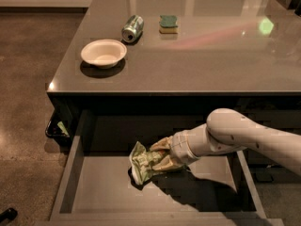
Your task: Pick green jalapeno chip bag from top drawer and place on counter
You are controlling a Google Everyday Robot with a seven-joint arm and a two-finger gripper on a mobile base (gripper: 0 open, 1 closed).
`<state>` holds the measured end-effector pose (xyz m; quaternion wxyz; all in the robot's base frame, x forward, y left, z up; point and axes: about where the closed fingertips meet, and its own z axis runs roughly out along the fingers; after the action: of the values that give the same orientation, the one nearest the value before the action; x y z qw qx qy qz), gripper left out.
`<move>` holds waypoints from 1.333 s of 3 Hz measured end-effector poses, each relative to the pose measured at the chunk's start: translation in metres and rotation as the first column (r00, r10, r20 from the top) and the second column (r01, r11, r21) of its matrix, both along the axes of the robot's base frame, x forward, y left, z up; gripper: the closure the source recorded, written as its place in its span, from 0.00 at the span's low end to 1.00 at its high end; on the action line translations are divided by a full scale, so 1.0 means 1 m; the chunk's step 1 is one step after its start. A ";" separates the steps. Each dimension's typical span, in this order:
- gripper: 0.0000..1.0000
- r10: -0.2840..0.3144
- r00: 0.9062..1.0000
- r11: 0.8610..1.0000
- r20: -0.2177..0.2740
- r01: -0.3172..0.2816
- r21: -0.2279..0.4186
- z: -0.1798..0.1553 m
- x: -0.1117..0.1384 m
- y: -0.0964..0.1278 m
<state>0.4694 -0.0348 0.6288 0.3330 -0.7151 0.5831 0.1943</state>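
The green jalapeno chip bag (142,163) is crinkled, light green and white, and sits in the middle of the open top drawer (99,187). My gripper (162,157) reaches in from the right on a white arm. Its tan fingers (162,145) are closed around the bag's right side and hold it on the drawer's grey bottom. The bag casts a shadow beneath it. The counter (197,60) is the glossy grey-brown top right above the drawer.
On the counter stand a white bowl (103,53) at the left, a green soda can (132,28) on its side, and a green-topped yellow sponge (168,24) behind it. The brown floor lies to the left.
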 end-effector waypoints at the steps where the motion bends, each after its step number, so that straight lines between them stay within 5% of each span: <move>1: 0.88 0.000 1.000 1.000 0.000 0.000 0.000 0.000 0.000 0.000; 2: 1.00 0.007 0.999 0.998 0.042 -0.010 0.068 0.047 0.002 -0.001; 3: 1.00 0.035 0.988 0.989 0.151 -0.055 0.134 0.146 0.007 0.009; 4: 1.00 0.087 0.954 0.985 0.286 -0.126 0.118 0.246 0.011 0.028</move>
<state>0.4803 -0.0068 0.8753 0.4488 -0.7415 0.4762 0.1480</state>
